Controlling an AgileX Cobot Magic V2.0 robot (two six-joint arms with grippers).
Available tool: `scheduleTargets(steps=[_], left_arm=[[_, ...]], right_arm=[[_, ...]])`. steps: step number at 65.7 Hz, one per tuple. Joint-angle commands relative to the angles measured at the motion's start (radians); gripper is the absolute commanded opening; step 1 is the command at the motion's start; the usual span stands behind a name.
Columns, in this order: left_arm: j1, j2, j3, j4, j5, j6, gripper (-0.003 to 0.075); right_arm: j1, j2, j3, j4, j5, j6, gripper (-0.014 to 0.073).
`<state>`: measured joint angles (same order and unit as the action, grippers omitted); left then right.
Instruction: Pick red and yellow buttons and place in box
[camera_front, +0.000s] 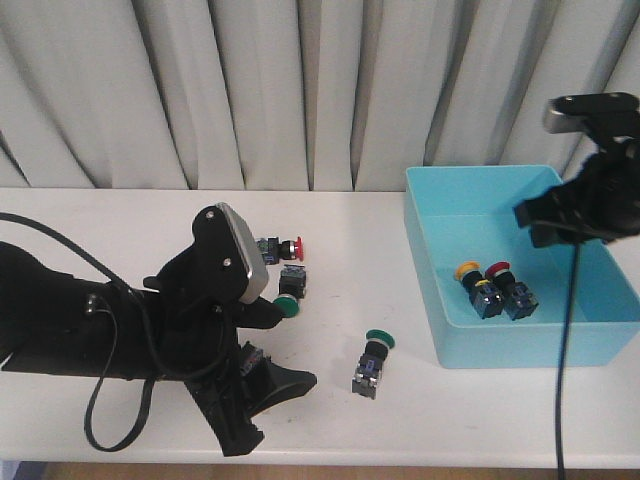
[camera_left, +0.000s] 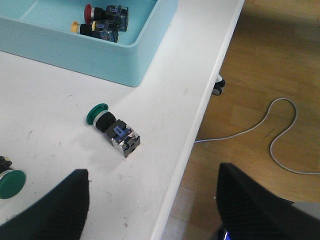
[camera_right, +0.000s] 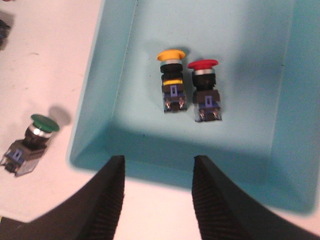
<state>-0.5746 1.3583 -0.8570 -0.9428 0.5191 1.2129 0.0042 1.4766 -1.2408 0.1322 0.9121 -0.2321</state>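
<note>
Pincers both gape with nothing between them: we see the right pincer (camera_right: 156, 197) above the box (camera_front: 425, 270), the left pincer (camera_left: 150, 205) low over the table (camera_front: 480, 410). Inside the box lie 2 buttons, the yellow button (camera_right: 171, 80) touching the red button (camera_right: 205, 90) at its 3 o'clock. Another red button (camera_front: 283, 246) lies on the table at the box's 9 o'clock.

Bright, even light; soft shadows
</note>
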Motion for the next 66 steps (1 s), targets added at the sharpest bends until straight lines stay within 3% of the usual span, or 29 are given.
scheduleTargets(steps=[1,24,45,54,66], left_arm=[[-0.003,-0.032,-0.032,-0.030,-0.033,-0.009,0.0513],[-0.003,-0.032,-0.032,-0.030,-0.035,-0.009,0.0513],[-0.003,-0.032,-0.032,-0.030,-0.038,-0.009,0.0491],[-0.003,-0.032,-0.032,-0.030,-0.060,-0.009,0.0398],[-0.003,-0.032,-0.032,-0.030,-0.069,-0.009,0.0177]], right_arm=[[0.001,-0.176,0.107,-0.007,-0.113,-0.026,0.0303],[0.000,-0.620,0.483,-0.027,-0.182,-0.025,0.0303],[0.000,-0.751,0.619,-0.026,-0.214,-0.025,0.0283],[0.000,-0.751,0.623,-0.019,-0.213,-0.025,0.0206],[0.000,-0.751,0.623,-0.019,-0.215,-0.025,0.0055]])
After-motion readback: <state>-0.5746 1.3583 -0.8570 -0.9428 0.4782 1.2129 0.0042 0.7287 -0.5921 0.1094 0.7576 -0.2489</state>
